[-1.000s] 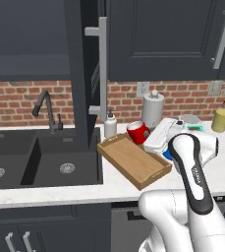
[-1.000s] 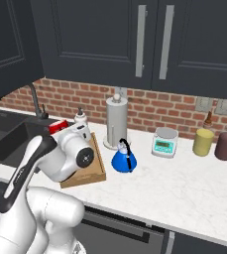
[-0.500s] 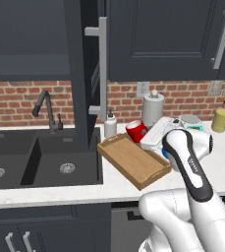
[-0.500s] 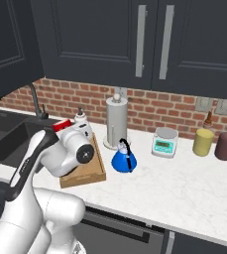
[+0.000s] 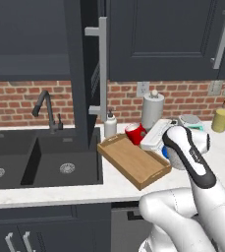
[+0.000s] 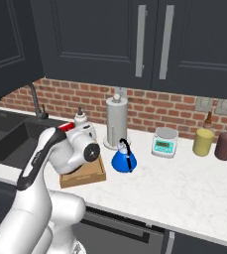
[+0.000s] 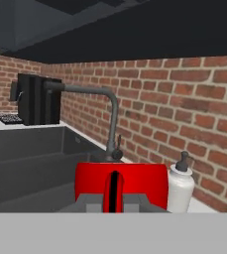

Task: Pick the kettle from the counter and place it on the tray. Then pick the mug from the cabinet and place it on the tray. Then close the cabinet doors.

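Your tool (image 7: pixel 114 197) is clamped on the red mug (image 5: pixel 134 133), which hangs just above the wooden tray's (image 5: pixel 128 161) far edge. Rigid, light, probably slick ceramic: keep hold at the handle. Blue kettle (image 6: pixel 124 158) sits on tabletop (image 6: pixel 184 181) beside tray.

Flat, even rendered light, no clear source. White marbled stone counter (image 6: pixel 184 183) reads bright, no glare. Soft faint shadow beside the squat blue kettle (image 6: pixel 124 159). Dark charcoal upper cabinet (image 5: pixel 163 39) above the counter stays dim, low detail. Hand view is coarse; everything else sharp, no edge distortion.
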You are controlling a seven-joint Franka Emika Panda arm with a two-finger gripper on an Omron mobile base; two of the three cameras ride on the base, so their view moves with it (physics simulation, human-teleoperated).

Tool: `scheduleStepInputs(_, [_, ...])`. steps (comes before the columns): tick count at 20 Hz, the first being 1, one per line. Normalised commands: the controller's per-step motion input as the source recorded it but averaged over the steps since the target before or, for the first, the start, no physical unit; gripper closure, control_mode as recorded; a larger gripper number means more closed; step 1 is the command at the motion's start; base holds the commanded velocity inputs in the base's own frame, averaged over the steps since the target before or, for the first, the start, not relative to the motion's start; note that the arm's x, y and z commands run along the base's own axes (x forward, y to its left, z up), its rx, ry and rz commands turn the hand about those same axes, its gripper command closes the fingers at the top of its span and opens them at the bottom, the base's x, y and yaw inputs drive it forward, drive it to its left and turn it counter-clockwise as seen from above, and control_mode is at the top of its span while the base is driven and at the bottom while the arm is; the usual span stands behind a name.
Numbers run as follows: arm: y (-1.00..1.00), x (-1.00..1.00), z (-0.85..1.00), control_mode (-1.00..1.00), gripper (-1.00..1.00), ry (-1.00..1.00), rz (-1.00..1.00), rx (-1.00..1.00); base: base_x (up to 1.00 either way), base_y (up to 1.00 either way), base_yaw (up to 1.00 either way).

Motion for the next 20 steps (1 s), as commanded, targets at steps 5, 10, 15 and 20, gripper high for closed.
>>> scheduleStepInputs(5, [0.22,0.31,-0.49,-1.0,1.0,0.0,0.0,0.03,0.0,0.0,0.0])
scheduleStepInputs(10, [0.29,0.28,-0.49,-1.0,1.0,0.0,0.0,0.04,0.0,0.0,0.0])
scheduleStepInputs(15, [0.21,0.18,-0.54,-1.0,1.0,0.0,0.0,0.03,0.0,0.0,0.0])
scheduleStepInputs(20, [0.06,0.1,-0.41,-1.0,1.0,0.0,0.0,0.03,0.0,0.0,0.0])
